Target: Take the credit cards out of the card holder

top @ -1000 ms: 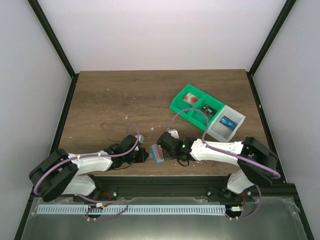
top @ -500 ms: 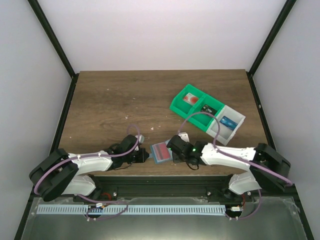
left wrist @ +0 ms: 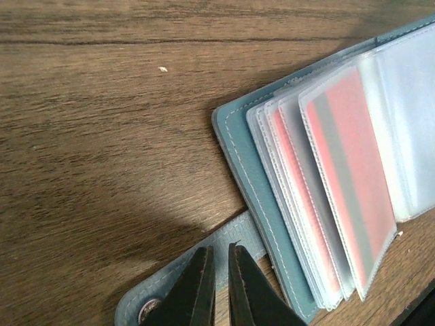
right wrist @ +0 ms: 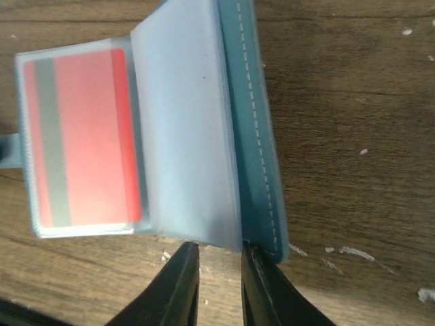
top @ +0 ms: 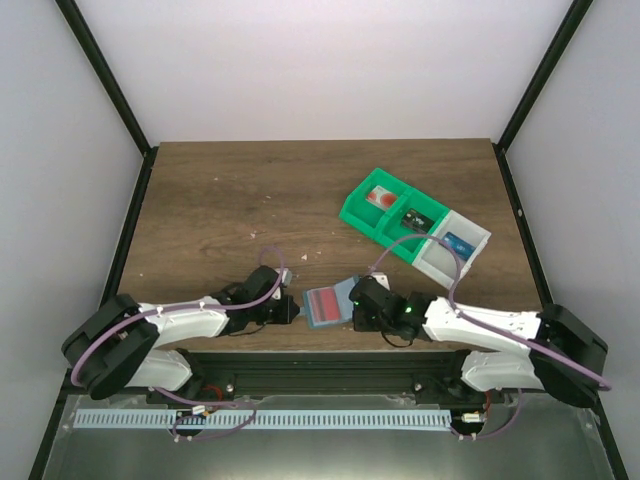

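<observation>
- Low in the middle of the overhead view, the card holder (top: 325, 305) lies opened flat on the wood-grain table (top: 210, 200), with an arm reaching in from either side.
- Up close it is soft teal material with rounded corners and a neat line of pale stitching along the edge. Frosted see-through plastic sleeves (left wrist: 292, 170) fan out of it like pages.
- A credit card (right wrist: 85, 136) shows through the top sleeve: a flat salmon-red face with one grey stripe down its length. More red edges peek from the sleeves beneath. Any print is too hazy behind the plastic to read.
- The left gripper (left wrist: 217, 252) has its dark fingers pressed almost together. The tips lie over the holder's strap (left wrist: 166, 285), near its round metal snap (left wrist: 146, 311); pinching or only pressing, hard to say.
- The right gripper (right wrist: 221, 248) shows a thin gap, tips at the lower edge of a sleeve, just beside the teal cover. Whether it has caught anything cannot be told.
- Upper right of the overhead view: green-and-white plastic bins (top: 350, 212), contents too small to read.
</observation>
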Robot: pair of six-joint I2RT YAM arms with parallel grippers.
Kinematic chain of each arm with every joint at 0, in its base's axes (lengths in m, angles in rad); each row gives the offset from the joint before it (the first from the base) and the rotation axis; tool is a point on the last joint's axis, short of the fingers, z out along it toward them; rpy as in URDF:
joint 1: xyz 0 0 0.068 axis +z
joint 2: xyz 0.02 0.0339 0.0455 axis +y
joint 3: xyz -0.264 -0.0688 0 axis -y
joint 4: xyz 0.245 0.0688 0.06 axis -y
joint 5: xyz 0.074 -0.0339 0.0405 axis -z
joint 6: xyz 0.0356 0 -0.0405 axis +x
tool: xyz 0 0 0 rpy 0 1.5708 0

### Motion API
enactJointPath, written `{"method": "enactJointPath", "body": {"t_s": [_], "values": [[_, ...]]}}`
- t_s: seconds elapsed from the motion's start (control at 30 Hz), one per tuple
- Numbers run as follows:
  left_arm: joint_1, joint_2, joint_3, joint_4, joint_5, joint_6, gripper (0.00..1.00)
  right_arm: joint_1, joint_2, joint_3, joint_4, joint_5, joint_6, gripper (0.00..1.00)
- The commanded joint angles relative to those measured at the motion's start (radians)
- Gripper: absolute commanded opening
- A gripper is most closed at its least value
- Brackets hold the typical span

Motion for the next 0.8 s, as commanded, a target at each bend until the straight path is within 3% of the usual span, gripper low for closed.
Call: {"method": "enactJointPath", "body": {"t_s": [0.0, 0.1, 0.23, 0.4, 0.53, 0.77], "values": [[0.004, -0.011, 0.029, -0.046, -0.008, 0.016, 0.12, -0.003, -0.088, 0.003, -0.05, -0.009, 0.057, 0.25], [0.005, -0.026, 0.056, -0.077, -0.009, 0.026, 0.16, -0.004, -0.145, 0.026, -0.082, -0.008, 0.052, 0.32], [0.004, -0.066, 0.089, -0.077, 0.034, 0.016, 0.26, -0.003, -0.199, 0.087, -0.1, -0.021, 0.03, 0.33], [0.005, -0.11, 0.076, -0.008, 0.089, -0.039, 0.36, -0.002, -0.228, 0.11, 0.057, -0.122, -0.035, 0.3], [0.006, -0.105, 0.039, 0.079, 0.141, -0.094, 0.37, -0.001, -0.128, 0.146, 0.125, -0.138, -0.084, 0.27], [0.005, -0.077, 0.007, 0.161, 0.21, -0.136, 0.36, -0.047, 0.058, 0.163, 0.143, -0.028, -0.136, 0.21]]}}
